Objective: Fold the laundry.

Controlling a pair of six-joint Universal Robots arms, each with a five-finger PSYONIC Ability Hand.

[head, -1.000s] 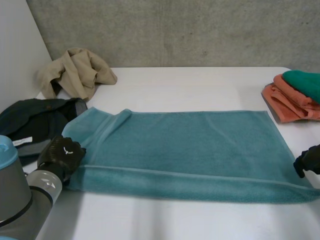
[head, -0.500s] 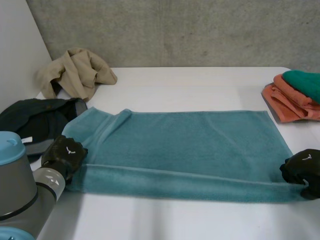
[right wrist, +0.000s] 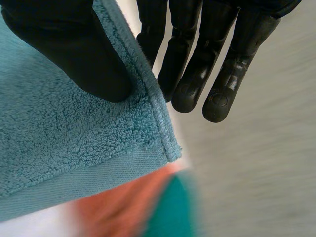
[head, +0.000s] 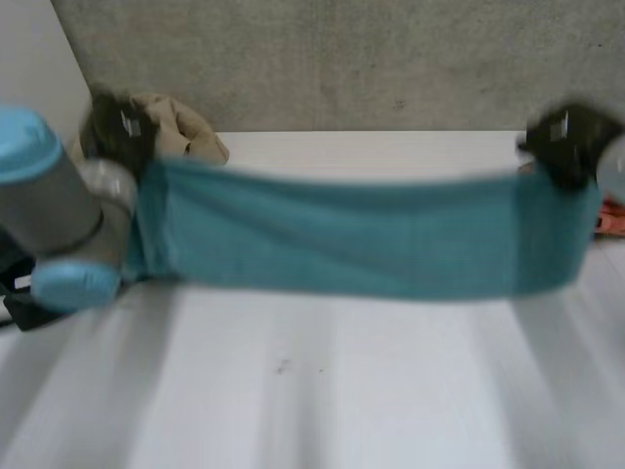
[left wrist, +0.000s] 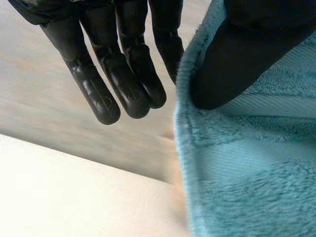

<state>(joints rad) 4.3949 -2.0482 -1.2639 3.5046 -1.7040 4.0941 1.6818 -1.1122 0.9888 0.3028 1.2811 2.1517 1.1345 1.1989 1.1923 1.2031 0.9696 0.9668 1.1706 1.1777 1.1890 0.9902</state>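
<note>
Above the middle of the white tabletop (head: 293, 391), a teal towel (head: 361, 239) hung stretched in the air between the two hands, with its long upper edge running from one to the other.

The left hand (head: 117, 132) held the towel's upper corner on the tabletop's left side. Its wrist view showed the thumb (left wrist: 247, 59) pressed on the towel (left wrist: 247, 187) just inside the hem. The straight fingers (left wrist: 123, 74) lay behind that edge, so the cloth was pinched between them.

The right hand (head: 566, 142) held the opposite upper corner the same way. There the thumb (right wrist: 74, 49) bore on the terry face of the towel (right wrist: 64, 143) and the fingers (right wrist: 207, 64) backed the hem.

At the tabletop's left edge a dark garment (head: 29, 315) lay partly hidden by the left arm. At the right edge, past the towel's end, sat a stack of folded orange cloths (head: 610, 217) (right wrist: 123, 207) with a green one (right wrist: 173, 212) beside or on it. A crumpled beige garment (head: 186, 127) lay at the far left corner, near a concrete wall (head: 371, 59).
</note>
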